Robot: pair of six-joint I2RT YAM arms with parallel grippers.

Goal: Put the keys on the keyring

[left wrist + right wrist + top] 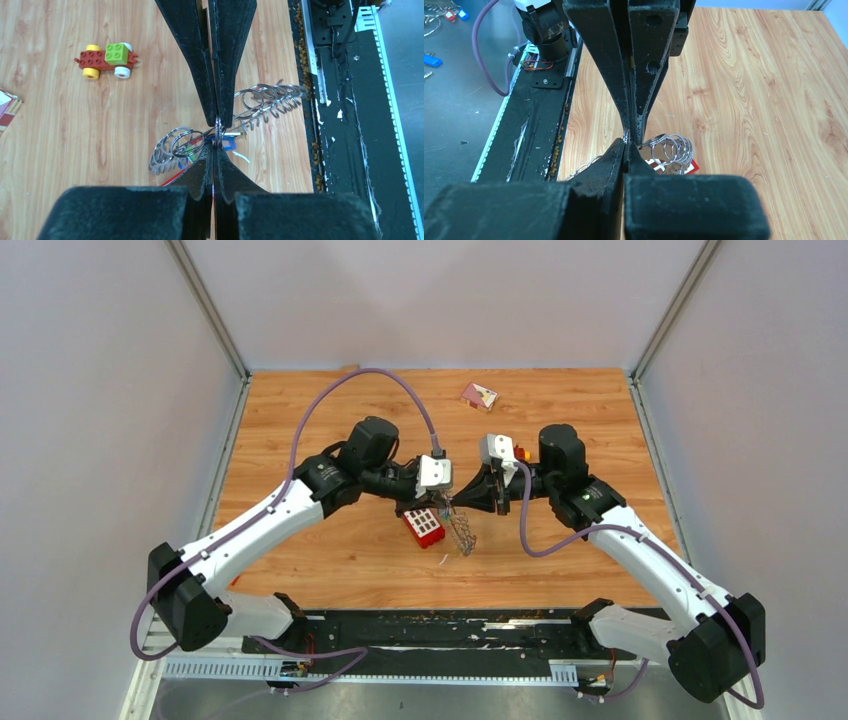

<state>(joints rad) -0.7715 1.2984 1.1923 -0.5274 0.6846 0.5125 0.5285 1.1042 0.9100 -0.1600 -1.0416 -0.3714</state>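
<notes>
Left gripper: jaws pressed together on a loop of the keyring. Right gripper: likewise clamped, tip to tip against the left one, pinching the same stretch of ring. You have both noses meeting over the middle of the desk, slightly toward its near edge.

Keyring: a chain of split loops, trailing away from the pinch on both sides. Keys with blue, green and red tags bunch just under the pinch, touching the loops. Whether they are threaded on, you cannot tell from here.

Room: red brick lies just beside the hanging ring, on its left in the overhead view. Wide stretches of wood lie between the arms and the left, right and far edges. A small card sits near the far edge, well apart. A black rail runs along the near edge. Grey walls close in the left, right and far sides.

Views: only the left wrist view shows the whole of a toy car of red, yellow and green bricks, well apart from the ring. Only the right wrist view shows stray keys with blue and red tags on the grey surface beyond the rail, off the desk. Overhead, the wrist cameras hide the pinch.
</notes>
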